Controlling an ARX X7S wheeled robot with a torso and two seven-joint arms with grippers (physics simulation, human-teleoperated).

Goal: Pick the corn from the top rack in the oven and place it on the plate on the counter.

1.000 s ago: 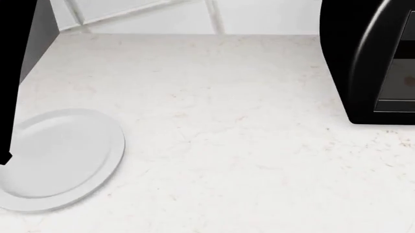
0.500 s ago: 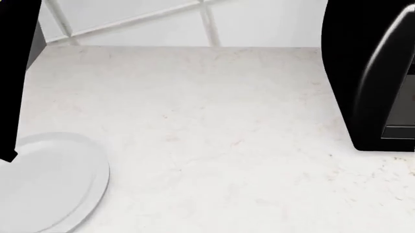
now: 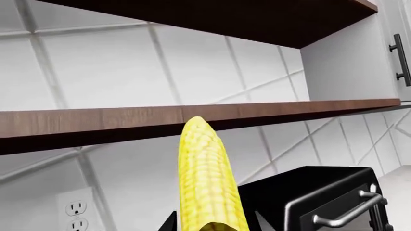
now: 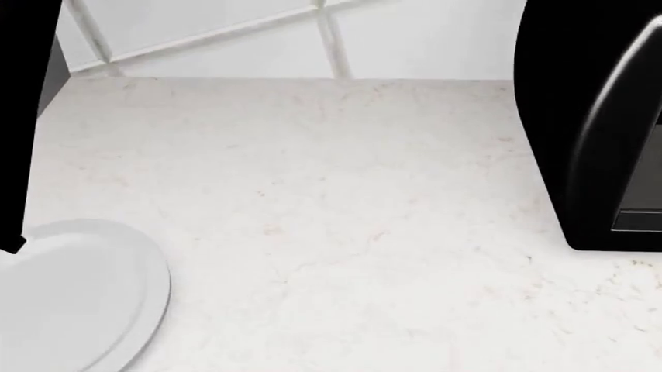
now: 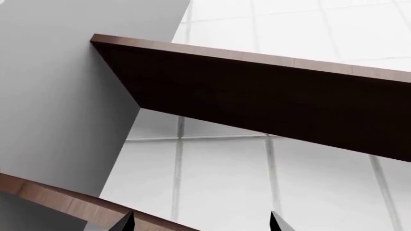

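The corn [image 3: 209, 178] is held by the left gripper [image 3: 212, 222], whose dark fingers [image 3: 168, 223] show on both sides of the cob's thick end; the jaws are clamped on it. The cob stands nearly upright in the left wrist view, with its tapered tip pointing toward a brown wooden shelf [image 3: 192, 118] on the tiled wall [image 3: 115, 72]. Below the shelf there is a white power outlet [image 3: 76, 211] at about 7 o'clock from the cob's tip, and a black countertop appliance [image 3: 321, 199] with a silver handle [image 3: 350, 211] at about 4 o'clock.

In the head view the counter [image 4: 342, 217] fills most of the picture, white with faint beige veins. The plate [image 4: 93, 302] lies on it at about 8 o'clock, partly cut by the edge of the picture. A black vertical shape [image 4: 26, 116] runs down at 9 o'clock, and its lower end overlaps the plate's rim. The same black appliance [image 4: 594, 124] stands on the counter at 3 o'clock, well apart from the plate. The corn itself does not show in this view.

The right gripper [image 5: 200, 222] shows only two dark fingertips [image 5: 125, 222] with a clear gap between them, so it is apart and holds nothing. It points up toward another dark wooden shelf [image 5: 270, 101] and a grey cabinet side [image 5: 64, 110].
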